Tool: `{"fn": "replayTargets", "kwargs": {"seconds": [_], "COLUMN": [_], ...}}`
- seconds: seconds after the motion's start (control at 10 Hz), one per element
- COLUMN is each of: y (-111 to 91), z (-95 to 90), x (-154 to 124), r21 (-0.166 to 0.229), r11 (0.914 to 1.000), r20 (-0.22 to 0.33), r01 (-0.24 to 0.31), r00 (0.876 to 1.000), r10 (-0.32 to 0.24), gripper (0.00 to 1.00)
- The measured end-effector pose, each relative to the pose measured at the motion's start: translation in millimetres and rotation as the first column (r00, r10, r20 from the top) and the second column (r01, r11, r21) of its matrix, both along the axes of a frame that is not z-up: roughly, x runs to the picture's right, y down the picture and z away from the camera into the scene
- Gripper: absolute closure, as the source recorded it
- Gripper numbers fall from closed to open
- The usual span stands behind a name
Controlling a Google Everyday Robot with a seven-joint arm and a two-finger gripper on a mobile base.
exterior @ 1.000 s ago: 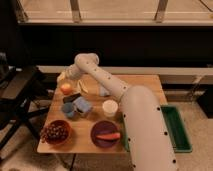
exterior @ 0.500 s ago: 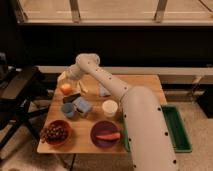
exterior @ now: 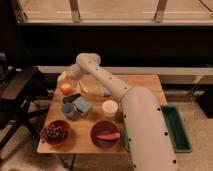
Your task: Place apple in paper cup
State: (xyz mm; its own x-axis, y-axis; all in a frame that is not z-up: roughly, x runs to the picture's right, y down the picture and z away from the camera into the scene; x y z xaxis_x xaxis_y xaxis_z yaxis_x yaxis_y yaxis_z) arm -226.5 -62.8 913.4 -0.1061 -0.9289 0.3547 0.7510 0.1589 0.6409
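Note:
The apple (exterior: 66, 89), small and orange-red, lies on the wooden table (exterior: 145, 87) near its far left edge. The paper cup (exterior: 109, 107), short and cream-white, stands upright near the middle of the table, to the right of the apple and nearer to me. My gripper (exterior: 69, 78) is at the end of the white arm, just above the apple and slightly behind it. The arm reaches in from the lower right and bends at an elbow (exterior: 88, 62) over the far side of the table.
A blue mug (exterior: 68, 110) and a blue block (exterior: 83, 105) sit between the apple and the cup. A bowl of dark grapes (exterior: 55, 132) and a purple bowl with a carrot (exterior: 106, 135) stand at the front. A green bin (exterior: 176, 128) is right, a black chair (exterior: 17, 92) left.

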Motion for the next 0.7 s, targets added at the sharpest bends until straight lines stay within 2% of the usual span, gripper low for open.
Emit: {"fn": "replayTargets", "kwargs": {"seconds": [0.5,0.7], "y": [-3.7,-1.9], "z": [-0.4,1.0], "x": [6.5,1.5], "r21": [0.004,0.028], "r11": [0.9998,0.9980], "r20": [0.004,-0.013], "r01": [0.018,0.056], "r00": [1.000,0.998], "r10": [-0.018,-0.056], "gripper": [0.35,0.35]}}
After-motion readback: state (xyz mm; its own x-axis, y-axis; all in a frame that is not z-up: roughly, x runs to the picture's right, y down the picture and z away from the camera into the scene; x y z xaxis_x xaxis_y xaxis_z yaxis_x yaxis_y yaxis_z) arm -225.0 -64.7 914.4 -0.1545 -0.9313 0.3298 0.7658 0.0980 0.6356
